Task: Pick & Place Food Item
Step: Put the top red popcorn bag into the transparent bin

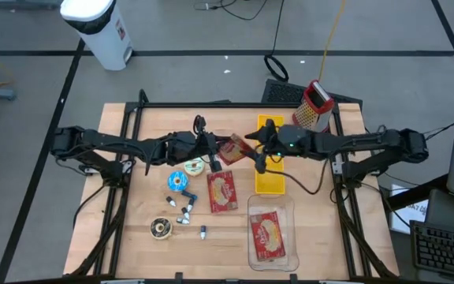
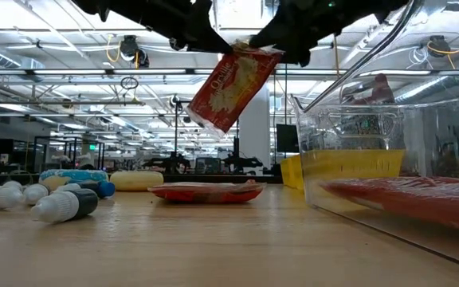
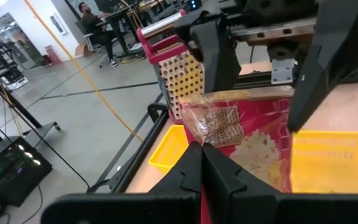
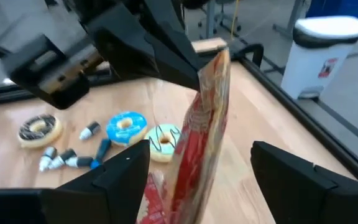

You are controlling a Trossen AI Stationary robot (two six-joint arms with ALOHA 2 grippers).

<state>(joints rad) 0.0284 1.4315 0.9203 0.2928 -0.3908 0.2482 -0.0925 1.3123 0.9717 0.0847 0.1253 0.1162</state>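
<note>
Left gripper [image 1: 213, 150]: fingers pinched fully together on the top edge of a red snack packet [image 1: 232, 148], holding it up in the air above the table [image 1: 117, 237].
Right gripper [image 1: 252, 147]: jaws spread wide, one on each side of the same packet; in the right wrist view the packet [image 4: 199, 134] hangs edge-on in the gap between them and I cannot tell whether either finger touches it.
Held packet: tilted in the low view [image 2: 231, 84], well clear of the tabletop, just beside the yellow basket [image 1: 273, 183] on the side toward the left arm.
Second red packet [image 1: 221, 191]: flat on the wood, beside the yellow basket, below the held one.
Clear container [image 1: 271, 234]: next to the yellow basket's near end, with a third red packet [image 1: 267, 237] lying inside.
Doughnuts: a white-iced one [image 1: 193, 166], a blue one [image 1: 178, 181] and a chocolate one [image 1: 161, 228], all on the far side of the flat packet from the basket.
Small bottles [image 1: 187, 211]: scattered between the blue and chocolate doughnuts.
Grater [image 1: 315, 106]: red-handled, beyond the yellow basket at the table's far edge.
White bin [image 1: 101, 28]: on the floor, well away from the basket.
</note>
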